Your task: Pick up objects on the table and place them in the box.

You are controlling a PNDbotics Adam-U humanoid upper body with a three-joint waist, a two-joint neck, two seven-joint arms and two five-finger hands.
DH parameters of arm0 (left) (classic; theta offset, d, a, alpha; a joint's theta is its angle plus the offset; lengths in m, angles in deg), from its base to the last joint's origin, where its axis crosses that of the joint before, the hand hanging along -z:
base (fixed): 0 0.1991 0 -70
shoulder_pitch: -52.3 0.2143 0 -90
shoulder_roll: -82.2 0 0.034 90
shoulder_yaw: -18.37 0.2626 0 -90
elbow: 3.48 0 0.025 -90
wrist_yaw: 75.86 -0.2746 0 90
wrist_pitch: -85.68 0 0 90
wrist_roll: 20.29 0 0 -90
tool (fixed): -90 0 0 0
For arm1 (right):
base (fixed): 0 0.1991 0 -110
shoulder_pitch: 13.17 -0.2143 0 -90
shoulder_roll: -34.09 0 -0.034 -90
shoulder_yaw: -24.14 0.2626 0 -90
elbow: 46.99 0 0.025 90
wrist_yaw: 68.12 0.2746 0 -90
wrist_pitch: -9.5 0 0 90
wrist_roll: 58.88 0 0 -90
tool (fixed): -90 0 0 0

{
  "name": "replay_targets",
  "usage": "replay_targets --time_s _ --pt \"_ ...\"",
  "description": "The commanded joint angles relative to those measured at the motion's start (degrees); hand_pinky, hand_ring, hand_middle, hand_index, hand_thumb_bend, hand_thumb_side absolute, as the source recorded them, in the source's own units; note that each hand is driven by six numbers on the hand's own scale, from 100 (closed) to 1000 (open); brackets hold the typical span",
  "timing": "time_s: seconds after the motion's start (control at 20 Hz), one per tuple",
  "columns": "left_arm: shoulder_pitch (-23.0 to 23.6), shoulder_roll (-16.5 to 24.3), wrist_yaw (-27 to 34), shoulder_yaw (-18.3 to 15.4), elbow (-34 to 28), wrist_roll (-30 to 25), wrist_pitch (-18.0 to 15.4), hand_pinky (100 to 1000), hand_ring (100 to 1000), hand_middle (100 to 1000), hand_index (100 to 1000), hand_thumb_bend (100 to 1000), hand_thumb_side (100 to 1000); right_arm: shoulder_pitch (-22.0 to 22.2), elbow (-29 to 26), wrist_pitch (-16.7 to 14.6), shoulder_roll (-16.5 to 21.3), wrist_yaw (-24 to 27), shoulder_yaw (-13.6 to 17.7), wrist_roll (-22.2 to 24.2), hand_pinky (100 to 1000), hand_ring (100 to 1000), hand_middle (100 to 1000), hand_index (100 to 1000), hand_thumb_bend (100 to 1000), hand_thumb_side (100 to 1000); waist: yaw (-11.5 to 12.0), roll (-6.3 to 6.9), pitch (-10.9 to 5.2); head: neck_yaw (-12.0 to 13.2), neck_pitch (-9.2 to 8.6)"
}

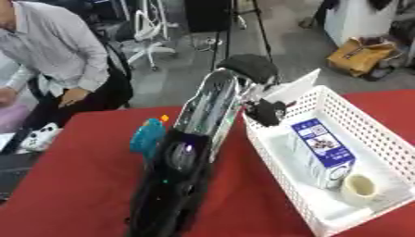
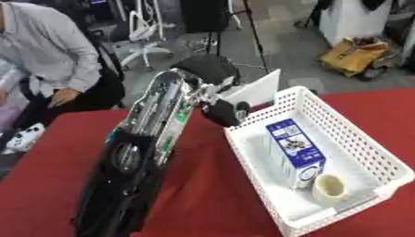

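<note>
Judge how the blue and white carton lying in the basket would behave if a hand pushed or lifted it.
The carton lies on a flat side in the white basket, so it would probably slide, not roll. Its straight edges suggest stiff board that may dent under squeezing. The cream roll beside its lower end could get nudged.

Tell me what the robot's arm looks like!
The left arm is chunky and mostly glossy black, with a long shiny silver section higher up and a round black joint at the top. A tiny green light glows low on it. Its left hand is black.
</note>
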Motion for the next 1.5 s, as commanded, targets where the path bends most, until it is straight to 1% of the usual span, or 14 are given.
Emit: replay_targets --time_s 0.05,0.35,0.7,0.8,0.85,0.9,0.95,1.25,1.3,1.5 --pt "-2.52 -0.27 0.55 0.41 1.50 0.06 -0.39 360 338 283 521 100 277 -1.14 -0.69 -0.62 1.46 0.52 -0.33 -0.22 726 667 564 597 100 462 -0.41 -0.42 -0.65 0.68 -0.94" --pt "-4.59 -0.87 0.30 0.50 7.06 0.06 -0.01 372 340 286 527 100 269 -2.10 -0.69 -1.08 1.36 1.11 -1.01 -0.22 726 667 562 596 100 458 -2.05 0.16 -0.24 1.66 -1.61" --pt "-3.57 -2.58 -1.72 0.62 7.95 0.08 1.38 378 341 278 518 100 269 -2.71 -0.69 -1.18 1.27 1.39 -1.19 -0.22 727 668 562 596 100 456 -3.31 0.64 0.12 1.75 -2.44" --pt "-3.76 -2.65 -1.59 0.71 9.11 1.11 1.70 374 339 274 519 100 268 -2.99 -0.69 -1.26 1.27 1.50 -1.35 -0.22 727 668 562 597 100 455 -3.78 0.76 0.27 1.95 -2.66" --pt "-3.92 -2.65 -1.44 0.67 10.16 2.10 1.91 374 339 274 519 100 268 -3.12 -0.69 -1.31 1.26 1.56 -1.45 -0.22 727 668 562 597 100 455 -4.02 0.82 0.33 2.10 -2.76" --pt "-4.08 -2.64 -1.30 0.62 11.19 3.15 2.12 373 339 273 522 100 225 -3.20 -0.69 -1.36 1.25 1.60 -1.51 -0.22 727 670 561 597 100 458 -4.17 0.85 0.38 2.19 -2.82" --pt "-4.24 -2.59 -1.28 0.59 12.25 4.29 2.30 373 339 273 522 100 268 -3.34 -0.69 -1.41 1.23 1.66 -1.59 -0.22 727 670 561 597 100 455 -4.38 0.90 0.46 2.33 -2.89" --pt "-4.95 -2.41 -0.29 0.13 17.73 12.06 2.61 385 350 281 531 100 265 -3.79 -0.69 -1.69 1.18 1.89 -1.92 -0.22 727 670 559 595 100 457 -5.25 1.03 0.81 2.78 -3.25" --pt "-5.00 -2.37 0.22 0.04 18.49 13.80 2.41 402 360 287 537 100 271 -3.83 -0.69 -1.73 1.16 1.92 -1.98 -0.22 726 670 559 595 100 457 -5.32 1.05 0.85 2.83 -3.30" --pt "-4.91 -2.32 1.86 -0.19 20.89 20.17 1.92 424 378 303 553 100 300 -3.85 -0.69 -1.85 1.12 1.99 -2.08 -0.22 726 669 558 594 100 456 -5.44 1.04 0.96 2.85 -3.36"
